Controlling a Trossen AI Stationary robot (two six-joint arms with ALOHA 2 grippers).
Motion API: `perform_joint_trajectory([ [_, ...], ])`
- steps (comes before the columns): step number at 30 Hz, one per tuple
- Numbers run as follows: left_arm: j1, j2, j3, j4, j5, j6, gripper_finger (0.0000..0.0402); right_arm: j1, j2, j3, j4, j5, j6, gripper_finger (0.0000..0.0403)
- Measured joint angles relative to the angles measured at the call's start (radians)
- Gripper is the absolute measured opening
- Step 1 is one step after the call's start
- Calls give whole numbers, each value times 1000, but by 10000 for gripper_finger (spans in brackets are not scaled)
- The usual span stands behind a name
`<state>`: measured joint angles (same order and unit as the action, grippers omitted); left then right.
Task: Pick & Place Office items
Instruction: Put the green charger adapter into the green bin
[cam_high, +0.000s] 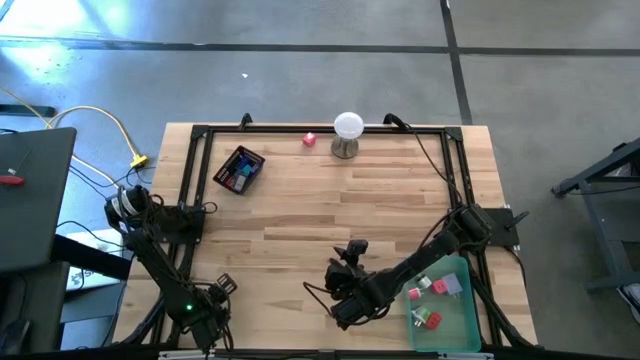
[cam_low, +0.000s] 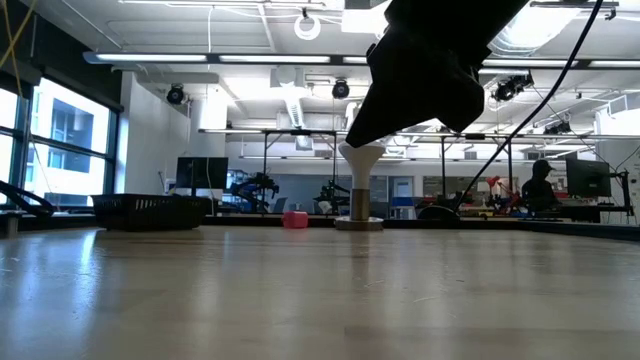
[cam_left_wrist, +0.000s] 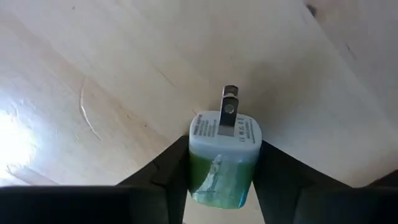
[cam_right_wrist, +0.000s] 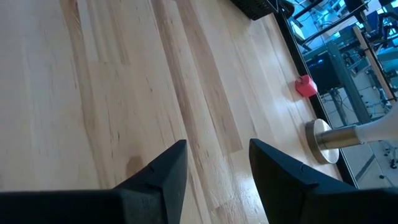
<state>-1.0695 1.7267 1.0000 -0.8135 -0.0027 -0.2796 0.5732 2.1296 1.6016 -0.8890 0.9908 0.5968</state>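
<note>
Gripping one green-and-white plug adapter (cam_left_wrist: 221, 158), left gripper (cam_left_wrist: 221, 180) jaws clamped at the desk's near-left corner; right gripper (cam_right_wrist: 214, 165) jaws apart, empty, over the middle of the desk.

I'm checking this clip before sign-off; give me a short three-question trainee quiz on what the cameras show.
1. True or false: the left end effector has its fingers against a green and white plug adapter.
2. Which sits nearest the white ball on its stand? A) pink block B) black basket C) green tray
3. Fill in: the right end effector holds ____ between its fingers.

Key: 1 true; 2 A; 3 nothing.
</note>
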Motion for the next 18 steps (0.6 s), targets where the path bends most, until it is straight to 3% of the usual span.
perform_joint_trajectory([
  [10, 9, 21, 1, -7, -102, -319, 131, 0, 0, 0, 21, -100, -52, 159],
  [16, 45, 47, 7, -19, -172, -378, 126, 14, -1, 0, 14, -35, -53, 151],
  [18, 62, 28, 14, -31, -286, -384, 126, 29, -11, 0, 9, -10, -50, 149],
])
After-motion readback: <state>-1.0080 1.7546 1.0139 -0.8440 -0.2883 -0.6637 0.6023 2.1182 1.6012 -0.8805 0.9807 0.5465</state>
